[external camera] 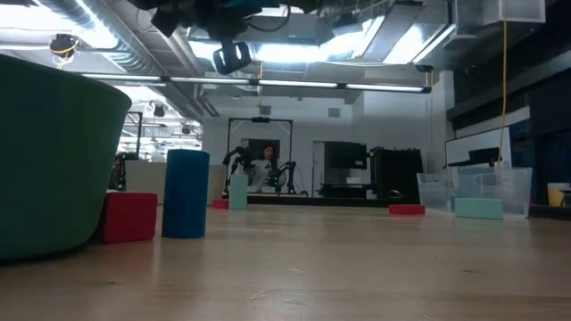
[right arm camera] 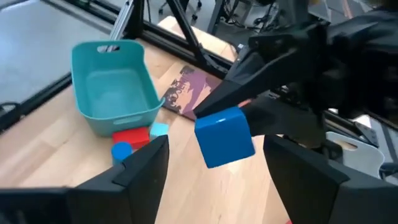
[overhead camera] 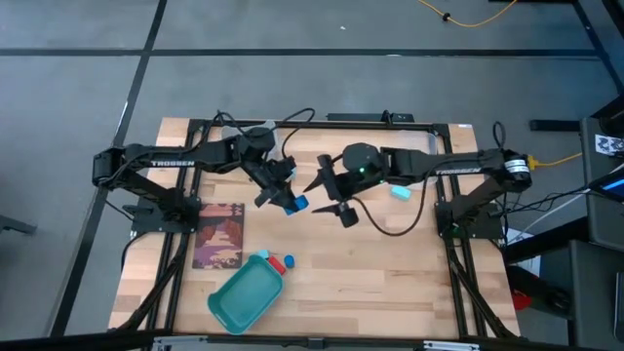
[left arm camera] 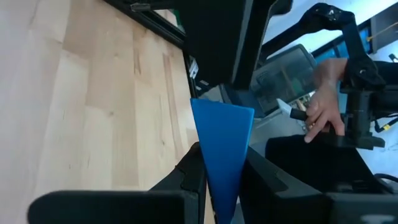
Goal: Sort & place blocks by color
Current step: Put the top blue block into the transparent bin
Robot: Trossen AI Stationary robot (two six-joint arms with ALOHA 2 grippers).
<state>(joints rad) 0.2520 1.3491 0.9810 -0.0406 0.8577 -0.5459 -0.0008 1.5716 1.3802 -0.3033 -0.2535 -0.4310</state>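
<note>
High view: left gripper clamps blue block above table centre; right gripper at its 3 o'clock, fingers spread, grasping nothing. Teal tray at 7 o'clock, red block, small blue block, cyan block beside rim.

The setting is a robotics laboratory. A light wooden table carries a black metal frame on which two dark robot arms are mounted. The surrounding floor is grey concrete marked with dark tape lines, with a yellow cable lying across it. The low view shows exposed ceiling ducts, strip lighting, a further pair of robot arms on a far bench, and dark equipment racks.
</note>
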